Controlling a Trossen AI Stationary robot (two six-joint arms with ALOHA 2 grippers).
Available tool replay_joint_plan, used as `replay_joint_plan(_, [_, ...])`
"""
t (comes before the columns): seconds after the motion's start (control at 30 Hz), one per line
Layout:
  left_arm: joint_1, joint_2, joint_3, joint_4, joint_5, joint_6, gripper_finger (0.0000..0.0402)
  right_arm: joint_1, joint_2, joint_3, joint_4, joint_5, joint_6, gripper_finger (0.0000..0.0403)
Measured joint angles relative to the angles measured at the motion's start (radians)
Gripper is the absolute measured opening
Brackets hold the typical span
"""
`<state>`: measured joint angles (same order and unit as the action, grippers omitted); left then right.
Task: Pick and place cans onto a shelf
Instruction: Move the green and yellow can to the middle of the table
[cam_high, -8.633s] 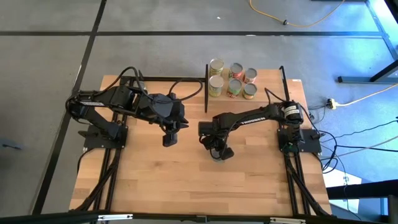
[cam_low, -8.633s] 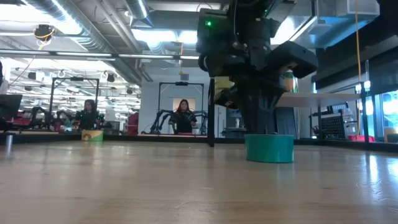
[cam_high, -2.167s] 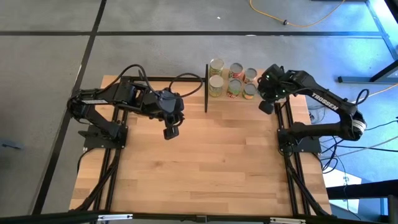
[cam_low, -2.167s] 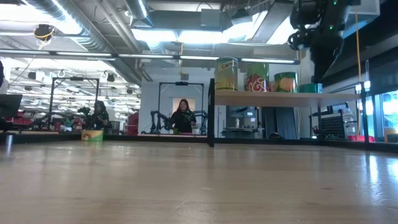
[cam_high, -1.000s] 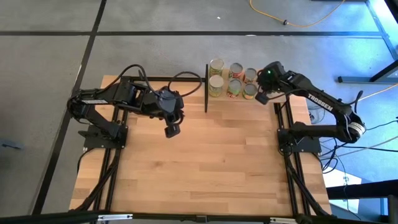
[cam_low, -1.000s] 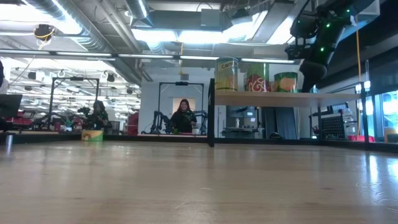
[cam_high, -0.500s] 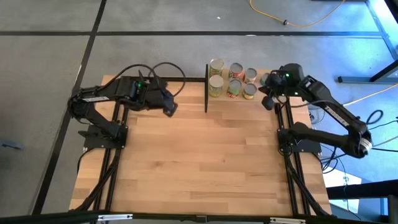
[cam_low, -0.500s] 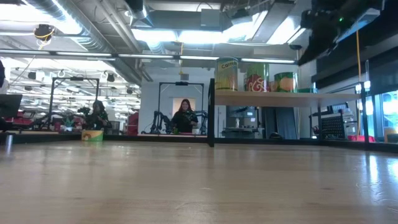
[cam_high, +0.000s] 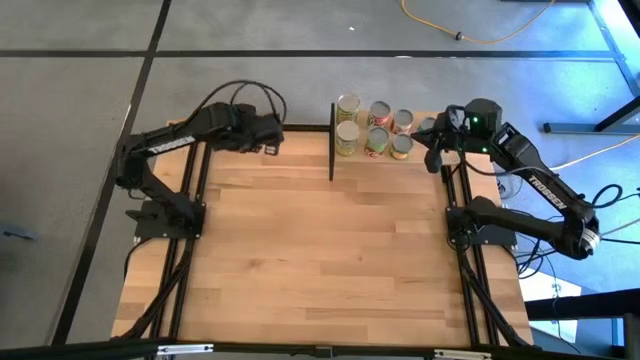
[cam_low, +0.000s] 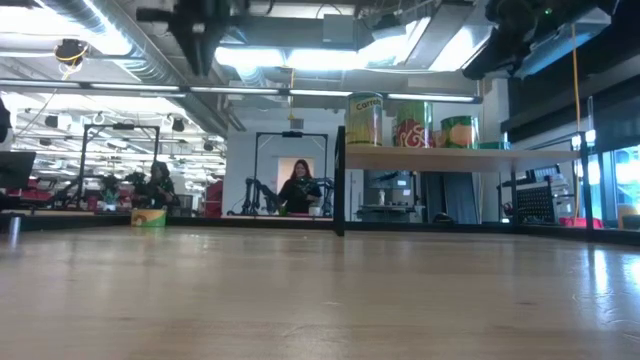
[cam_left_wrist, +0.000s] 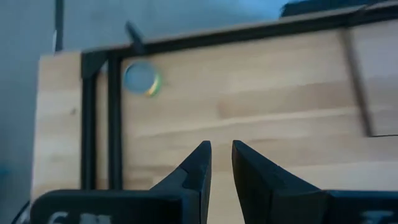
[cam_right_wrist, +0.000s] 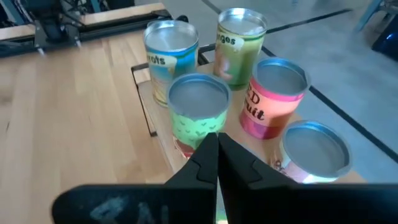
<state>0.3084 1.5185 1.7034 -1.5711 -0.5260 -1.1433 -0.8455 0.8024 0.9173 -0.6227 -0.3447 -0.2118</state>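
Several cans (cam_high: 377, 128) stand upright on their bases on the raised shelf (cam_low: 430, 157) at the table's far right; they also show in the right wrist view (cam_right_wrist: 198, 109). One yellow-green can (cam_left_wrist: 142, 78) stands on the tabletop near the far left corner and shows in the low view (cam_low: 148, 217). My right gripper (cam_high: 437, 155) is shut and empty, just right of the shelf's cans and above them (cam_right_wrist: 217, 144). My left gripper (cam_high: 270, 143) is over the far left part of the table, open by a narrow gap (cam_left_wrist: 221, 163) and empty.
The shelf's black upright (cam_high: 331, 145) stands between my two arms. Black frame rails (cam_high: 190, 250) run along the table's left and right sides. The wide wooden tabletop (cam_high: 320, 250) lies toward the near edge. People sit in the room beyond the table (cam_low: 296, 186).
My left gripper has drawn back from the table's middle toward the far edge and the far left corner. My right gripper has moved up and well away from the table's middle toward the far right, beside the cans on the shelf. One can has moved from the tabletop to the shelf; the other cans have stayed where they were.
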Motion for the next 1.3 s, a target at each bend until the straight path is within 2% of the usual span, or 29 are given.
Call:
replay_joint_plan(0.13, [0.112,-0.001,-0.076,0.0,0.096,0.059,0.0057,0.0,0.0,0.0,0.001,0.0,0.027,0.0007])
replay_joint_plan(0.33, [0.256,-0.001,-0.212,0.022,0.127,0.138,0.0057,0.0,0.0,0.0,0.021,0.002,0.074,0.0007])
replay_joint_plan(0.53, [0.374,-0.001,-0.353,0.208,0.21,0.191,0.0057,0.0,0.0,0.0,0.035,0.002,0.076,0.0007])
replay_joint_plan(0.73, [0.498,-0.001,-0.474,0.446,0.206,0.196,0.0057,0.0,0.0,0.0,0.034,0.002,0.072,0.0007])
replay_joint_plan(0.93, [0.602,-0.001,-0.579,0.687,0.202,0.281,0.0057,0.0,0.0,0.0,0.034,0.002,0.07,0.0007])
replay_joint_plan(1.3, [0.696,0.0,-0.703,0.809,0.178,0.282,0.0057,0.0,0.0,0.0,0.034,0.002,0.072,0.0007])
